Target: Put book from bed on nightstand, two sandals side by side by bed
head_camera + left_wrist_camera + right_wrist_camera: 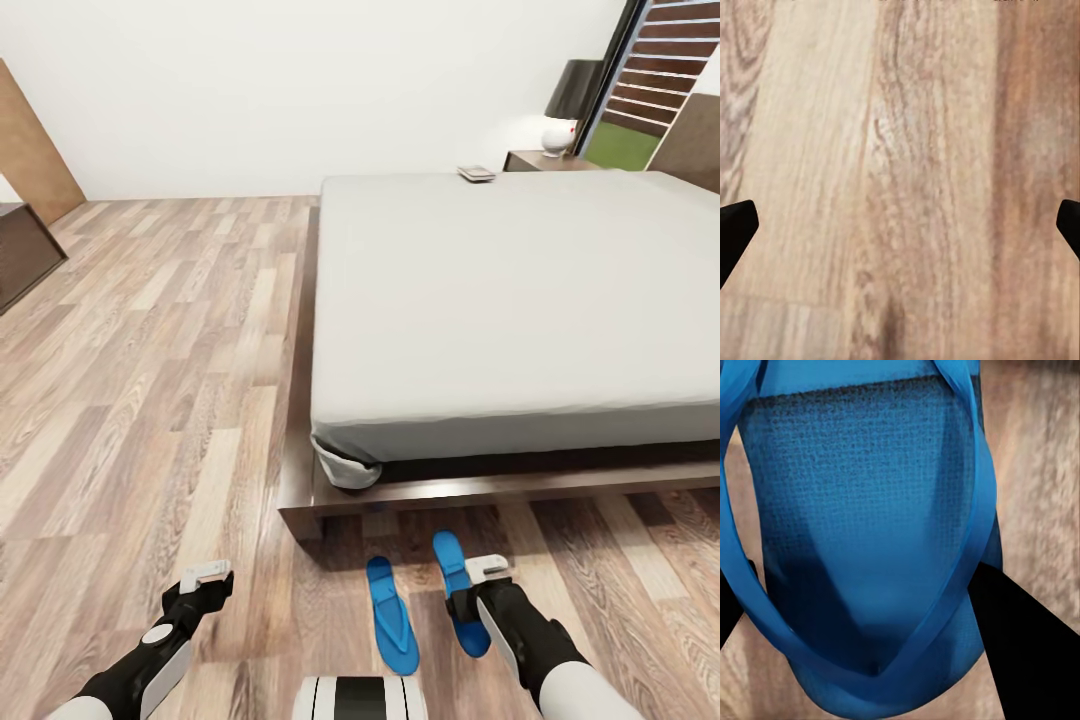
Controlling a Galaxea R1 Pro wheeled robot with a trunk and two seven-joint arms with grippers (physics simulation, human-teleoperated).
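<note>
Right end effector (462, 600): we see its fingers straddling one blue sandal (458, 590) beside its mate (392, 615); left end effector (205, 585) wide apart above the floor (150, 380).

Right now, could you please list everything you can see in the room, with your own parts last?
bed: one, off-white mattress on a dark brown frame, right of centre
sandals: two, bright blue, on the floor at the bed's foot, side by side; one lies free, the other is under the right end effector
book: one, small, at the bed's far edge; cover too small to read
nightstand: one, dark brown, beyond the bed
lamp: one, white base with dark shade, on the nightstand
floor: light brown wood planks
left end effector: open, over bare floor
right end effector: fingers either side of a sandal; grip unclear
</note>
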